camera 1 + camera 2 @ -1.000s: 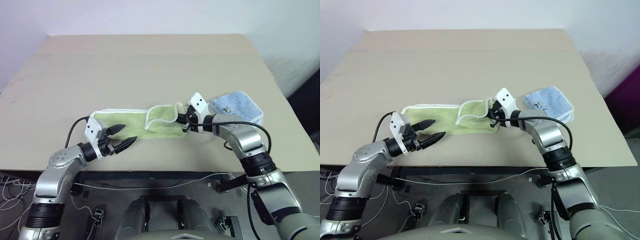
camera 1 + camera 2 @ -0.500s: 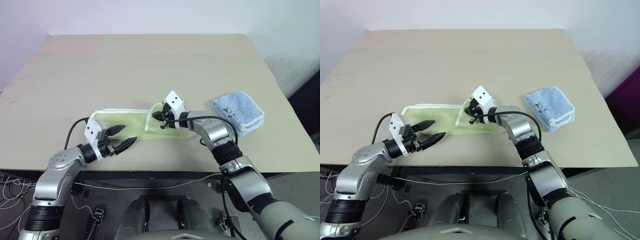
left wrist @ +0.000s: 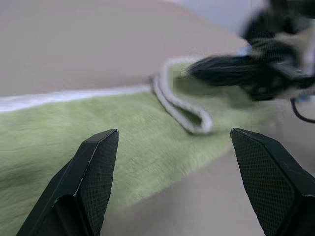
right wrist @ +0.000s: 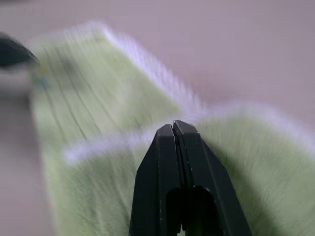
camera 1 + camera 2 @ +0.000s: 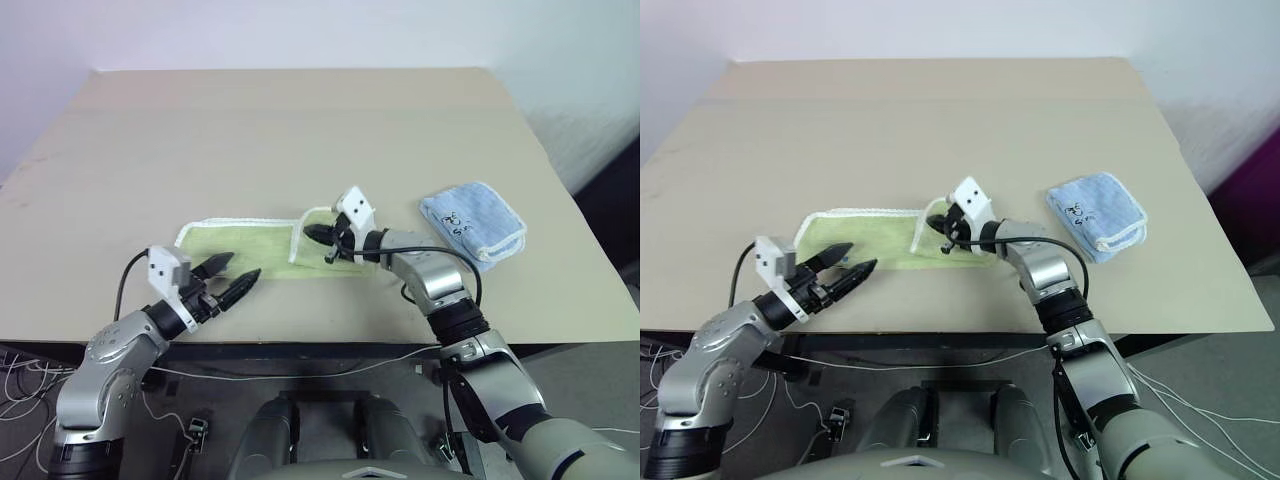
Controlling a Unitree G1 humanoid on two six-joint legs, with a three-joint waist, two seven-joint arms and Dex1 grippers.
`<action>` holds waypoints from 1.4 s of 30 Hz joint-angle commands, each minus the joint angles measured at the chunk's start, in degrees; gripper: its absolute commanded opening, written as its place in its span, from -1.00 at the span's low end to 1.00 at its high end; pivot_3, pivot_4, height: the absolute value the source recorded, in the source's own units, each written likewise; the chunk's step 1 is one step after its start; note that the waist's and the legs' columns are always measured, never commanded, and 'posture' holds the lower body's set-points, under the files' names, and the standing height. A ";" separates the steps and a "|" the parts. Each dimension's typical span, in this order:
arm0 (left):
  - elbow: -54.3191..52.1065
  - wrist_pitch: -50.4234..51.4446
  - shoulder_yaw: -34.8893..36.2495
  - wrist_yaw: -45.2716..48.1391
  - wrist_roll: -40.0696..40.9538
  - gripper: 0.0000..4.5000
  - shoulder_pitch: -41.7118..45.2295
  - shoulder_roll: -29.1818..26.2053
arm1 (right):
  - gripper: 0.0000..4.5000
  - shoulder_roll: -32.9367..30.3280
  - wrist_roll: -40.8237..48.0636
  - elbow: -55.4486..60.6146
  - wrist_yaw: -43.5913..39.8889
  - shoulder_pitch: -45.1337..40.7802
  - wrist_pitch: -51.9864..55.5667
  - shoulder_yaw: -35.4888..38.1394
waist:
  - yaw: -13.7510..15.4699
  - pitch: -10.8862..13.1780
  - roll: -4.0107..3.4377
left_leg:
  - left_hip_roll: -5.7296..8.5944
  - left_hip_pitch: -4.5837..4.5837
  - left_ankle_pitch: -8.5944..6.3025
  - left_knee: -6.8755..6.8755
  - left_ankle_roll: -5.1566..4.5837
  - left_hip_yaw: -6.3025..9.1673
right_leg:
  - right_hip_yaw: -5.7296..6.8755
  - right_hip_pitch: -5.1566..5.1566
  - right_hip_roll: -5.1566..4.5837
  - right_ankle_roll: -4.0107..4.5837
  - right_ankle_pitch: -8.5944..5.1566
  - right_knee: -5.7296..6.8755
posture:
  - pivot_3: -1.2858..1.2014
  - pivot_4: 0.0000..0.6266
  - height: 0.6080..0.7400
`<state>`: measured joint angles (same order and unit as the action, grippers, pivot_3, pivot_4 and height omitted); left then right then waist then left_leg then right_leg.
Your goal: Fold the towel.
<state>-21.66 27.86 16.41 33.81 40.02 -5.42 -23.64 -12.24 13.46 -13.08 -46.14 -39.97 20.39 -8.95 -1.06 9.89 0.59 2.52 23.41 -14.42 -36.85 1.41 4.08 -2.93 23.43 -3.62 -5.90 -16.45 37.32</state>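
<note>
1. The left pincer [image 5: 232, 276] stood with its two black fingers spread wide and nothing between them. It hung low over the near edge of the worktop [image 5: 300, 130], just off the towel's near-left corner and not touching the cloth.

2. The towel [image 5: 240, 245], a light yellow-green terry strip with white stitched edging, lay flat on the near half of the worktop, running left to right. Its right end was turned back over the middle, and the white edge of that flap curled up in a loop.

3. The right pincer [image 5: 318, 236] was fully closed. It was level and pointed left over the folded flap. Whether the tips pinched the cloth or merely rested above it could not be told from either eye view or from the right wrist view.

4. A smaller light blue cloth [image 5: 473, 226] lay folded to the right, well apart from the towel.

5. Handling judgement: the towel appears light, soft and limp. It would sag and drape if lifted, and its pile should grip well. The stitched edging at a corner looks the firmest hold, and the near-left corner is the free one.
</note>
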 commanded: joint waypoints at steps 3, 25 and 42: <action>-10.79 6.53 6.85 -14.42 13.72 0.69 -6.38 5.75 | -0.99 -5.41 4.65 10.26 -4.24 -2.21 1.61 3.88 | 0.11 -0.01 0.03 | 0.00 0.00 0.00 -0.01 0.00 0.04 | 0.00 -0.05 -0.02 0.00 0.00 -0.04 | 0.03 -0.52 1.00; -1.08 3.33 11.39 -60.80 39.41 0.99 3.60 16.92 | -1.00 -8.57 3.97 8.02 -3.99 -1.57 -1.04 4.85 | 0.37 -0.01 0.05 | 0.07 -0.01 0.01 -0.11 0.02 0.13 | 0.12 -0.17 0.02 0.01 0.00 -0.11 | 0.03 -0.52 1.00; 5.12 3.97 10.00 -58.73 42.64 -0.47 9.47 15.39 | -1.00 -10.38 4.53 15.69 -1.50 7.01 2.07 4.88 | 0.47 -0.01 0.05 | 0.17 -0.02 0.04 -0.15 0.05 0.27 | 0.22 -0.26 0.01 0.01 0.00 -0.10 | 0.03 -0.52 1.00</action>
<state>-15.58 32.15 26.14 -25.88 81.71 3.17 -8.09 -22.11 17.15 -0.04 -47.95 -32.88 22.56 -4.98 -0.58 9.88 0.64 2.68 23.39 -14.38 -36.99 1.46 4.34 -2.72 23.18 -3.61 -5.89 -16.44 37.22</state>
